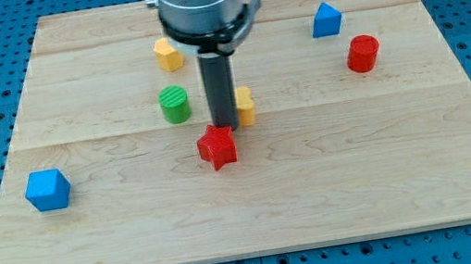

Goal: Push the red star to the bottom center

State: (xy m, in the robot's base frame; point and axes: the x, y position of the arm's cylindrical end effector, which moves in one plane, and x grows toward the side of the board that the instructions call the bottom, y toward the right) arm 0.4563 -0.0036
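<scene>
Tip (224,126) touches faceted red star (217,147) above.

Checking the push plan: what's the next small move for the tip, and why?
Probably a short push straight toward the view's bottom. My tip sits right at the top edge of the red star, which lies near board centre, and nothing stands between it and the bottom edge. The yellow block beside the rod stays behind.

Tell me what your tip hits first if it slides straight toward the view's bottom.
My tip sits just above the red star, apparently touching it, so it meets the star first. Beyond it, the board looks free.
</scene>
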